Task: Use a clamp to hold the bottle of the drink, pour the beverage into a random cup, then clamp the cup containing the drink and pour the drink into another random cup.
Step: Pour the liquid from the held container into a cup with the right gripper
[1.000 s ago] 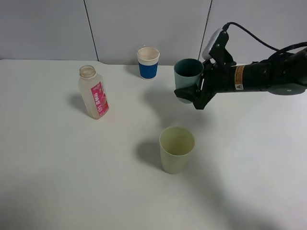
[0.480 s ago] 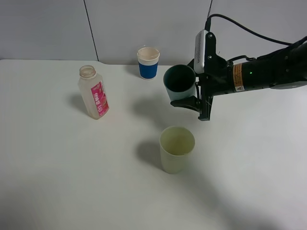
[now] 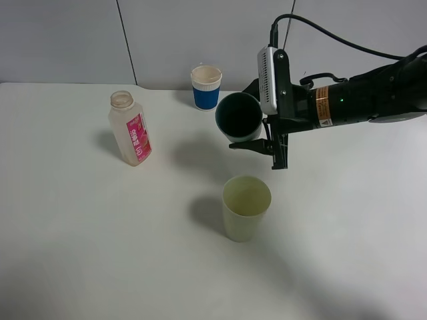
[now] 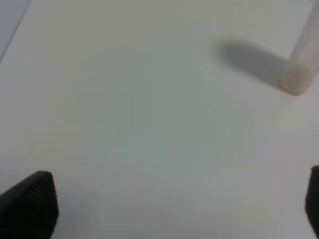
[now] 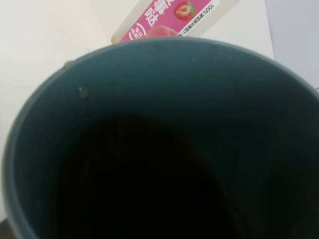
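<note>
Over white table [image 3: 67, 233], right claw [image 3: 251, 135] pinching teal cup [image 3: 237, 115] has tipped it further.

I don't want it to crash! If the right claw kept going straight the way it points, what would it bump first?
Probably the bottle of the drink. The right claw, shut on the teal cup, points across at it, with bare table between. It hangs higher, so it might pass over.
</note>
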Controlling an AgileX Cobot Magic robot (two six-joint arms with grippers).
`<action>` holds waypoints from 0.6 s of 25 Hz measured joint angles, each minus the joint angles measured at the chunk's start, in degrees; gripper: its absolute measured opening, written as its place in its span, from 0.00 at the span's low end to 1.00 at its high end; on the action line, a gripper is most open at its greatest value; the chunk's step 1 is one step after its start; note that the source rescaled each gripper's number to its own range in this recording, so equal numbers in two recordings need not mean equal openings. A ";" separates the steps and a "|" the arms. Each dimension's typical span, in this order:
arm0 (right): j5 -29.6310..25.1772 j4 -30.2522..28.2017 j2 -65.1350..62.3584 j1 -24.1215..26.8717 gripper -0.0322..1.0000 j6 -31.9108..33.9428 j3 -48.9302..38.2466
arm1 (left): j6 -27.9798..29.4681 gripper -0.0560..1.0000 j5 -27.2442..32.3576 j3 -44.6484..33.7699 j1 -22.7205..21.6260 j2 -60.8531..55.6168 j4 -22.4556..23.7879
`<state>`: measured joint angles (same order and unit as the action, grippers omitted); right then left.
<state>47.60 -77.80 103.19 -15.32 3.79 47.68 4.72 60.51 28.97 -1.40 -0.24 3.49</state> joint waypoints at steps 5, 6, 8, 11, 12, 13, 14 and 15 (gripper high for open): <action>1.41 -0.66 0.00 0.00 0.03 0.52 0.00 | 0.00 1.00 0.00 0.00 0.00 0.00 0.00; 1.69 -0.80 0.00 0.00 0.03 0.74 0.00 | 0.00 1.00 0.00 0.00 0.00 0.00 0.00; 2.24 -1.89 0.00 0.00 0.03 1.17 0.00 | 0.00 1.00 0.00 0.00 0.00 0.00 0.00; 2.30 -5.24 0.00 0.00 0.03 1.17 0.83 | 0.00 1.00 0.00 0.00 0.00 0.00 0.00; 2.24 -6.33 0.00 0.00 0.03 1.17 1.32 | 0.00 1.00 0.00 0.00 0.00 0.00 0.00; 2.13 -7.13 0.00 0.00 0.03 1.17 1.86 | 0.00 1.00 0.00 0.00 0.00 0.00 0.00; 1.93 -8.08 0.00 0.00 0.03 1.17 2.29 | 0.00 1.00 0.00 0.00 0.00 0.00 0.00; 1.64 -9.16 0.00 0.00 0.03 1.17 2.86 | 0.00 1.00 0.00 0.00 0.00 0.00 0.00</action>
<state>49.24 -86.96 103.19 -15.32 4.96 50.53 4.72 60.51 28.97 -1.40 -0.24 3.49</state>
